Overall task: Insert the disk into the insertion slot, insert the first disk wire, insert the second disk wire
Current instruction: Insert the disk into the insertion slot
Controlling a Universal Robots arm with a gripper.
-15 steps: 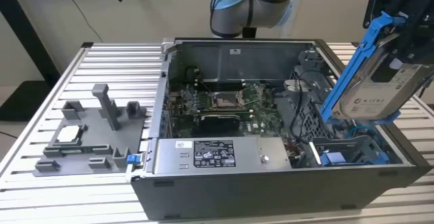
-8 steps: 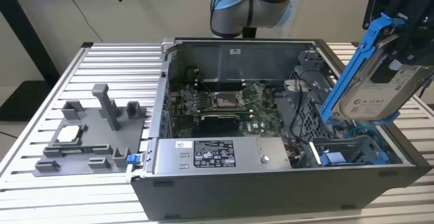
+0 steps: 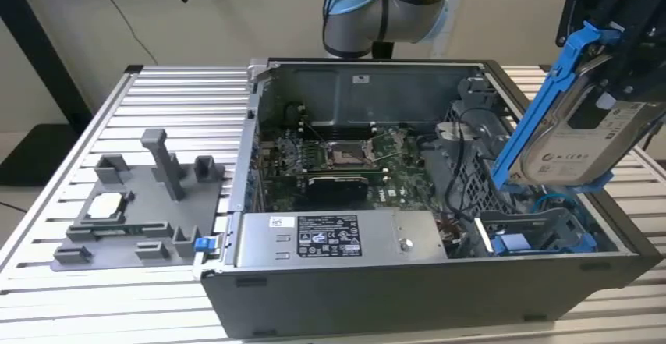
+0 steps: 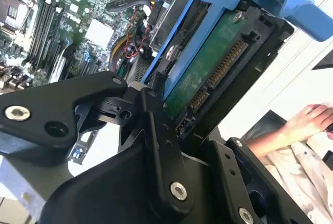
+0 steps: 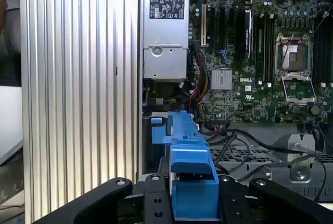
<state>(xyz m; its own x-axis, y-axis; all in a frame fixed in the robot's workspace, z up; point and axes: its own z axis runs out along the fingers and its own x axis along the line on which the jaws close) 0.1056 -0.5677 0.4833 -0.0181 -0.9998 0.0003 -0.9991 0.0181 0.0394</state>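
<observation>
Black fingers [image 5: 156, 203] pinch the disk [image 3: 582, 145] by its blue carrier, one on each side. The disk hangs tilted, label outward, over the open computer case [image 3: 416, 281] at the exterior view's right. It is clear of the insertion slot [image 3: 470, 184] beneath, probably angled to line up with it. The case rests on a slatted surface [image 3: 156, 102].

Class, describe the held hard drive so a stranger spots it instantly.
Find the open computer case. Above its end at the exterior view's right, the gripper holds the disk, tilted: silver, white-labelled, blue-framed. The other blue carrier sits down inside the case.
</observation>
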